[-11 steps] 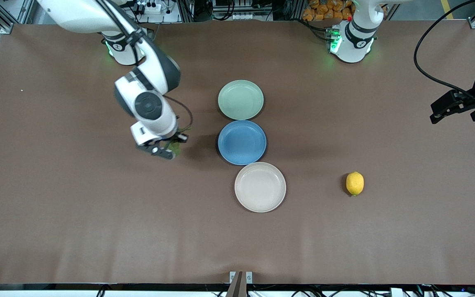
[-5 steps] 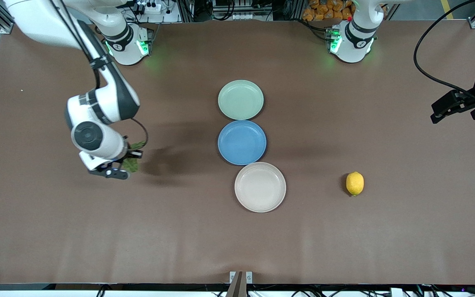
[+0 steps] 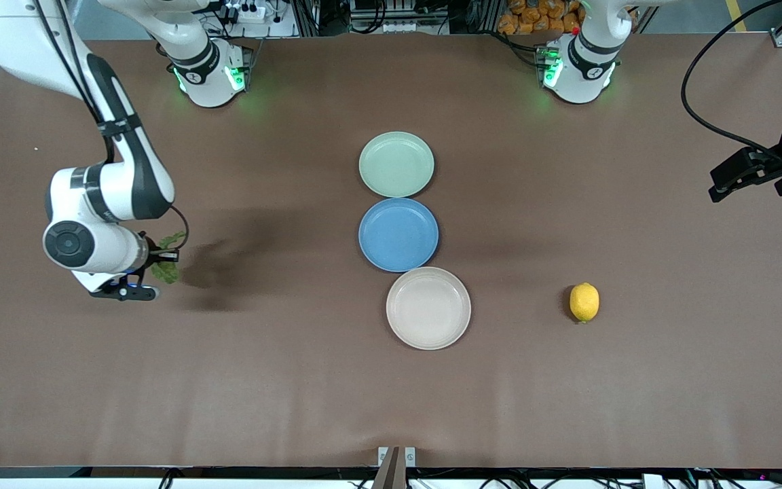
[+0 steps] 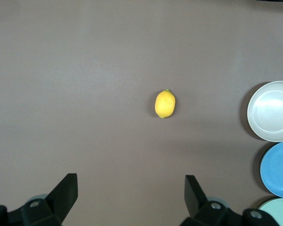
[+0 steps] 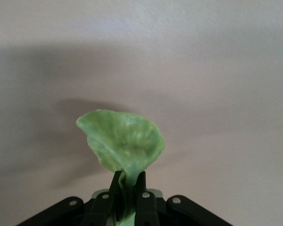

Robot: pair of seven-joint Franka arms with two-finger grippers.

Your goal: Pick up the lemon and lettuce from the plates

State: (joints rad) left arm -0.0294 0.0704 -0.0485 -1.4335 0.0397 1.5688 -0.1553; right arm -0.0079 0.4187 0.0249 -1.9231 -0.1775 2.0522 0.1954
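**Lettuce aloft over bare table, lemon lying off its plate**

While a matte brown table (image 3: 296, 394) is filling nearly the whole front view, a strip of aluminium framing, cables and a heap of orange things is showing along the edge where the two arm bases are standing, each base glowing green. Three plates are sitting in a touching row at the table's middle: the mint green plate (image 3: 396, 164) farthest from the front camera, the blue plate (image 3: 398, 234) next, and the beige plate (image 3: 428, 308) nearest, set slightly toward the left arm's end. All three are lying bare.

The lemon (image 3: 584, 301) is resting on the table itself, well apart from the beige plate toward the left arm's end.

The right arm is reaching out and bending down, its wrist hanging over bare table at its own end, well apart from the plates. The right gripper (image 5: 128, 188) is pinching the stem end of the lettuce (image 5: 121, 143), its fingers pressed narrowly together on it, and the leaf is curling outward above the table surface, casting a shadow.

The left arm is waiting at its end of the table, the left gripper (image 4: 131, 197) spread wide and holding nothing, looking down on the lemon and the plates from well above.
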